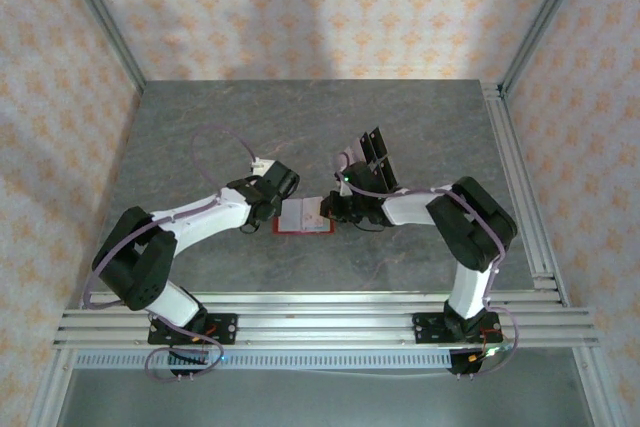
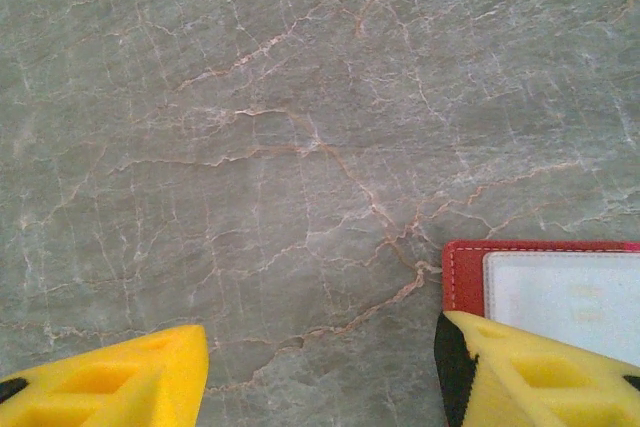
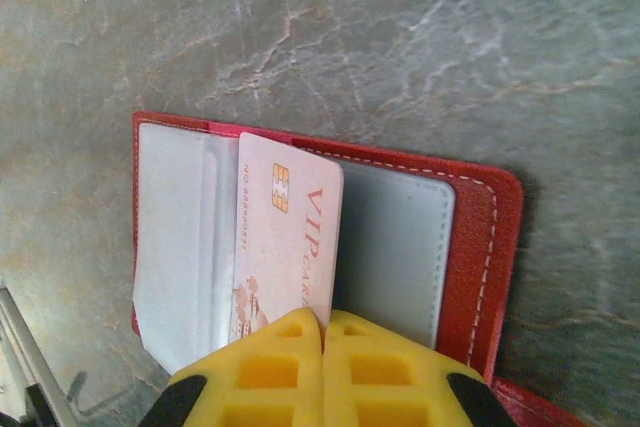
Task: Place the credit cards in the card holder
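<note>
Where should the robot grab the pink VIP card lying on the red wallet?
Probably by the short end of the VIP card away from its gold chip, coming in from the right gripper side. It is thin and lies almost flat on the card holder, so only an edge can be pinched, and that end is nearest.

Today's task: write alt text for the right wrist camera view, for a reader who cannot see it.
The yellow right tool is shut on the edge of a pale pink credit card marked VIP, held at the middle of an open red card holder with pale pockets. The holder lies on a grey marbled table.
</note>
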`<state>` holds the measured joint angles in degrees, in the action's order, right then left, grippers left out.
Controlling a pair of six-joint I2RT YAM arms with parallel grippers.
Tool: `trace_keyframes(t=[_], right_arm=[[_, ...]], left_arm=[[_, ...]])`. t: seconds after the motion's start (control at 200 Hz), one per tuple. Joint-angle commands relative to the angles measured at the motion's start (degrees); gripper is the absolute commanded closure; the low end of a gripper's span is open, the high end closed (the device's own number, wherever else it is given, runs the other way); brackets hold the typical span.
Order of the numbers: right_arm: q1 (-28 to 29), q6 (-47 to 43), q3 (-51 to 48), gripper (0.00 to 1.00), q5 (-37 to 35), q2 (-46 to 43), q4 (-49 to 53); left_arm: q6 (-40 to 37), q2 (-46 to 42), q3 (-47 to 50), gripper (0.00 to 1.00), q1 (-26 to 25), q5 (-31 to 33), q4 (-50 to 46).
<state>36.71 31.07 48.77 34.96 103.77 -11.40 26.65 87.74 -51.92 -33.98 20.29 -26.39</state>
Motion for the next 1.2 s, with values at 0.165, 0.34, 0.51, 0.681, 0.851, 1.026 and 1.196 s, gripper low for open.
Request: trace_keyframes(t=[0.165, 0.34, 0.51, 0.681, 0.851, 1.026, 1.196], right_arm=[[-0.9, -3.1, 2.1, 1.0, 2.5, -1.9, 6.6], [-0.9, 0.1, 2.0, 1.0, 5.3, -3.9, 3.6], [-0.9, 2.2, 1.7, 1.0, 5.6, -5.9, 1.7], [-0.9, 2.9, 1.2, 1.0, 4.5, -7.0, 1.0], [-0.9, 3.5, 0.8, 1.0, 4.4, -6.3, -0.4], [-0.9, 3.5, 0.2, 1.0, 4.0, -5.3, -1.7], [-1.2, 3.3, -0.4, 1.0, 3.8, -4.7, -2.5]], left_arm=[[-3.6, 0.3, 0.8, 0.37, -0.3, -5.0, 3.6], [-4.9, 1.3, 2.7, 0.37, -0.6, -7.9, 8.1], [-5.0, 3.2, 3.1, 0.37, -0.7, -8.2, 9.5], [-4.6, 4.0, 3.9, 0.37, -0.8, -8.0, 10.2], [-4.4, 4.7, 4.7, 0.37, -1.4, -8.2, 10.9], [-3.6, 5.7, 5.6, 0.38, -2.1, -7.3, 10.7], [-2.2, 6.4, 6.4, 0.38, -2.5, -5.7, 9.9]])
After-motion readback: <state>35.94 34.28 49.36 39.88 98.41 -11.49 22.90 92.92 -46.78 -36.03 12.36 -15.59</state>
